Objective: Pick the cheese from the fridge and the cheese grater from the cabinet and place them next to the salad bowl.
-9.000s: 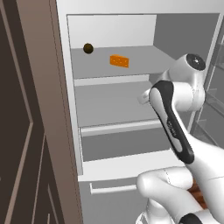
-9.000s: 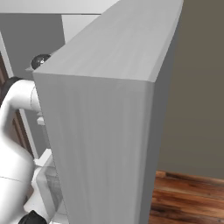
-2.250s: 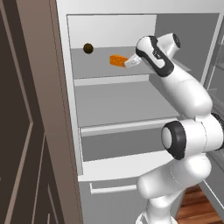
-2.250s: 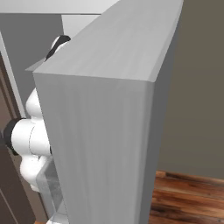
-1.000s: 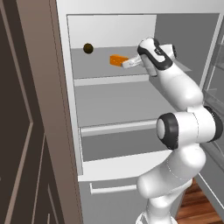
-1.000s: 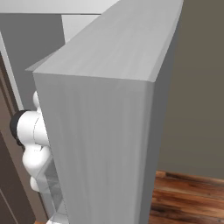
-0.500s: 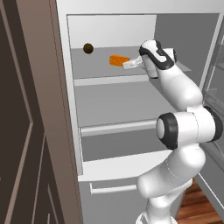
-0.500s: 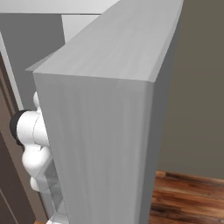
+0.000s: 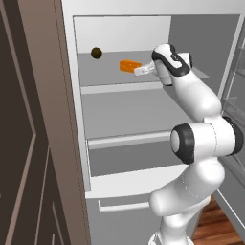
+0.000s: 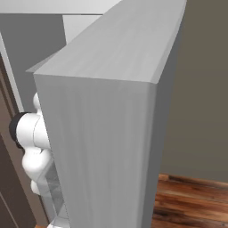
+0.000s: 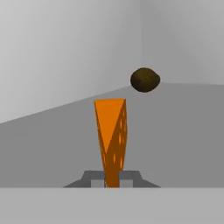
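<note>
Cheese [image 9: 129, 65] sat on the top shelf [image 9: 107, 76] inside the fridge [image 9: 143, 21]. The hand [image 9: 139, 71] was pinching the near end of the cheese between its two fingers. A small dark brown ball [image 9: 96, 52] lay farther back on the same shelf.

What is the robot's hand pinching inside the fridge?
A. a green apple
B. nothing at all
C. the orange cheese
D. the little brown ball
C: on the top shelf of the fridge, the gripper has its two fingertips closed on the narrow end of the orange cheese, while the brown ball sits apart, farther back on that shelf.
</note>
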